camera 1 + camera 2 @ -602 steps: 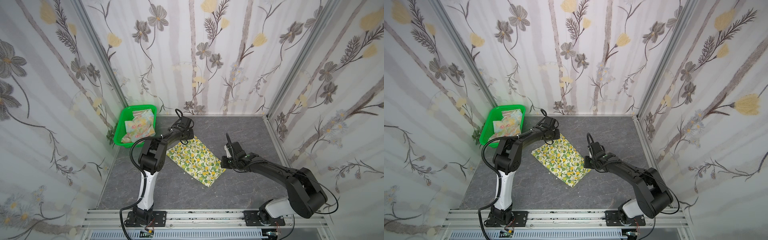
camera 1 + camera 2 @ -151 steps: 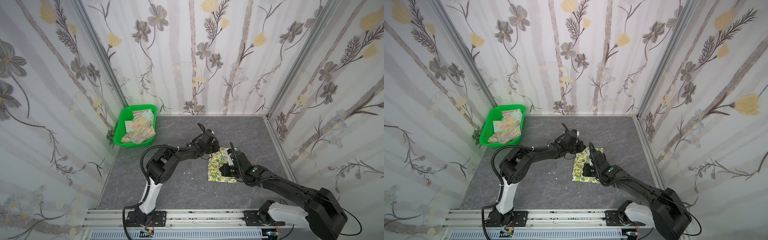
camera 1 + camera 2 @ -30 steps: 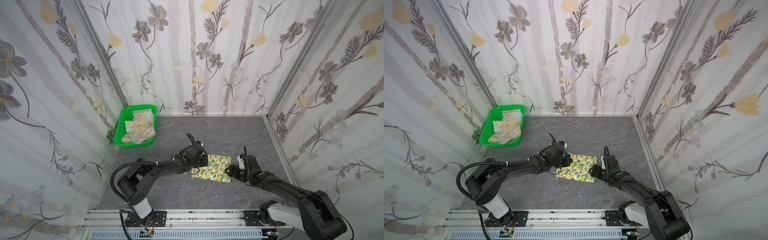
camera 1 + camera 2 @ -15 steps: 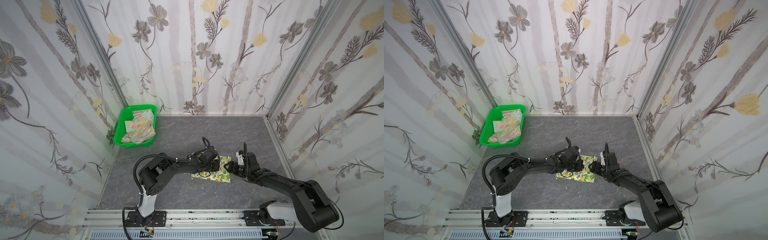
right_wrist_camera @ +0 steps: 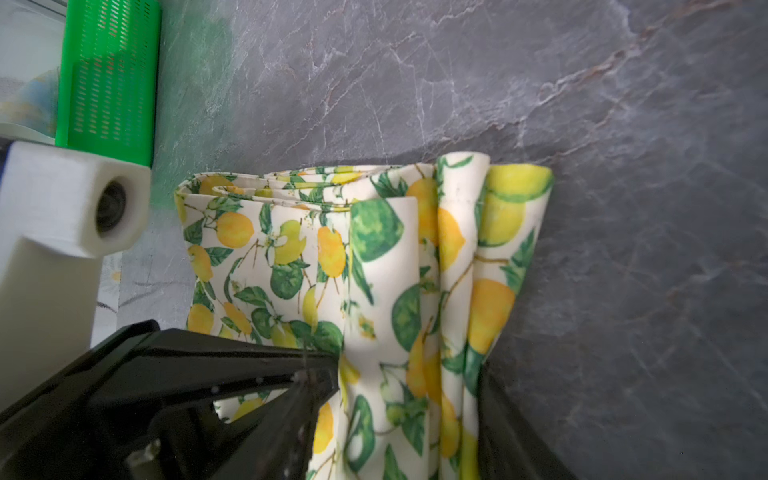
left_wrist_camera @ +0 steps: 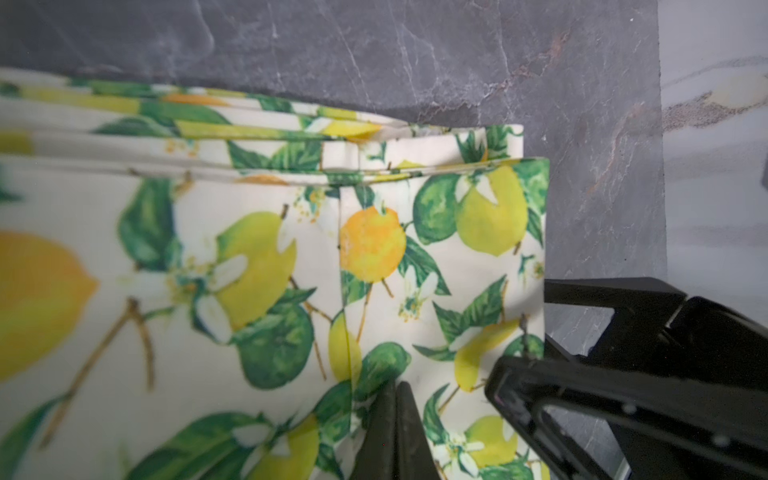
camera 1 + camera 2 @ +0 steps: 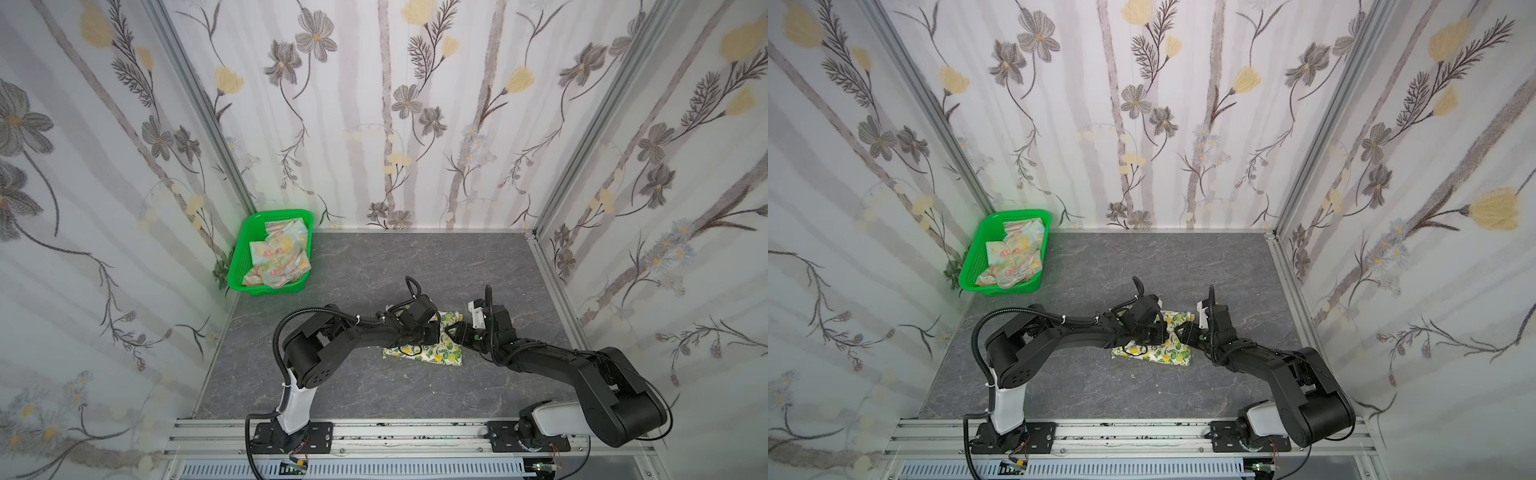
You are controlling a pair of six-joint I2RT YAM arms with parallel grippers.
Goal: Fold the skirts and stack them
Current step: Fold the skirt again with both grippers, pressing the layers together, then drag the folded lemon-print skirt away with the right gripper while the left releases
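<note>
In the right wrist view my right gripper was closing on the half-folded lemon skirt, my left gripper pressed closed on it, and the floral skirt lay unfolded in the corner basket.

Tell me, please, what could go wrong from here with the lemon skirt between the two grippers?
1. The right gripper brackets a bunched, many-layered edge of the lemon skirt. It may catch only some layers, and a pull could then undo the fold.
2. The shut left gripper rests on the same skirt close by. If it pins the cloth during a pull, the skirt may wrinkle or drag, and the grippers might bump.
</note>
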